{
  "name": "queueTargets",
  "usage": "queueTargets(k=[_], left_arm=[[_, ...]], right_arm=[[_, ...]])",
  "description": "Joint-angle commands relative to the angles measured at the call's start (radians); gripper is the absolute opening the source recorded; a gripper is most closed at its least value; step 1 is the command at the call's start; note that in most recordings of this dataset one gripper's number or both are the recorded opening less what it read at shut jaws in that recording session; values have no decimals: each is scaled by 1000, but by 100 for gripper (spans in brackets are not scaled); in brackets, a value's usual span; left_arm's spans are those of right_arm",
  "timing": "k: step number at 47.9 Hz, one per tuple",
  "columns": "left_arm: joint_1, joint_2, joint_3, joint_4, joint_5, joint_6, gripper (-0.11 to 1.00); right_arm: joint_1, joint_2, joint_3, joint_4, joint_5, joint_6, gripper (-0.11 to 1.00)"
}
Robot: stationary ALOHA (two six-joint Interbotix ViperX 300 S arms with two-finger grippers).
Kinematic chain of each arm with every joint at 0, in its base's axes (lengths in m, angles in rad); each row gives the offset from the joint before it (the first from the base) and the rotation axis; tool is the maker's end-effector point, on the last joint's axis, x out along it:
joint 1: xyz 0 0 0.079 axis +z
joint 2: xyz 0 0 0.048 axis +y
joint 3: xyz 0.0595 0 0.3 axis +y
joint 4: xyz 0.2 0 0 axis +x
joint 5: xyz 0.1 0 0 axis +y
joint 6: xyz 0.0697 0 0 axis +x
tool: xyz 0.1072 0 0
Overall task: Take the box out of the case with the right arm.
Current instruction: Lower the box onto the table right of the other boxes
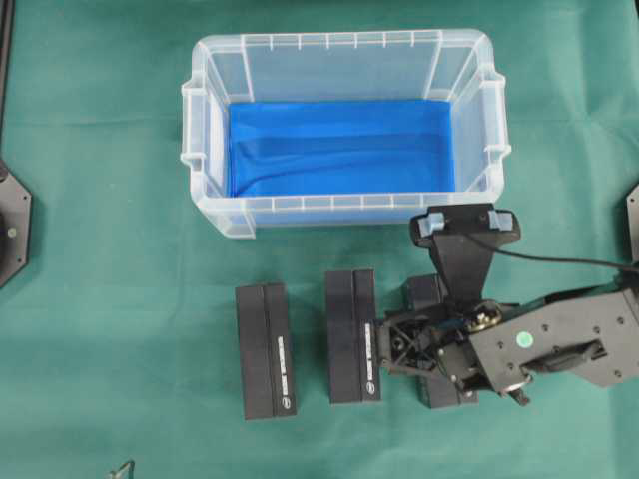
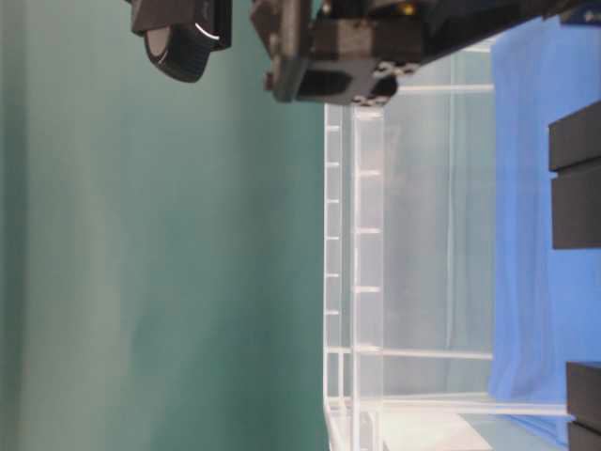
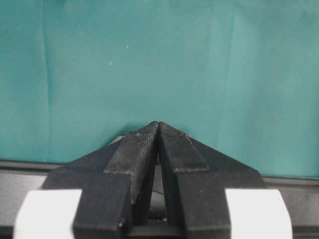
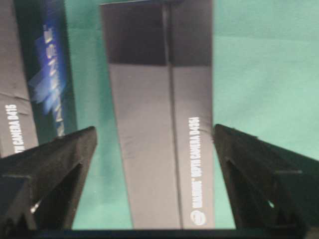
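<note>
The clear case stands at the back of the green cloth, and only its blue floor shows inside. In front of it three black boxes lie side by side on the cloth. My right gripper hangs over the rightmost box. In the right wrist view that box lies lengthwise between the jaws of the right gripper. The jaws are open, with cloth showing between the left finger and the box. My left gripper is shut on nothing, over bare cloth.
The other two boxes lie left of my right gripper; the nearer one shows at the left of the right wrist view. The right arm reaches in from the right edge. The left arm's base sits at the left edge.
</note>
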Motion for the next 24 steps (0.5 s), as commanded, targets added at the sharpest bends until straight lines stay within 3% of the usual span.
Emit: queueTargets(k=[1,10,24], left_arm=[[3,0,-25,2,-5,-2,2],[3,2,-25,3,-5,-2,2],[3,0,-25,3,-6,-2,2]], right_arm=[[-3,-31,-28,0,5,0,89],[-8,-66,-75,-5,77,-3,89],[-11,-138,-204,-23,298,-25,89]])
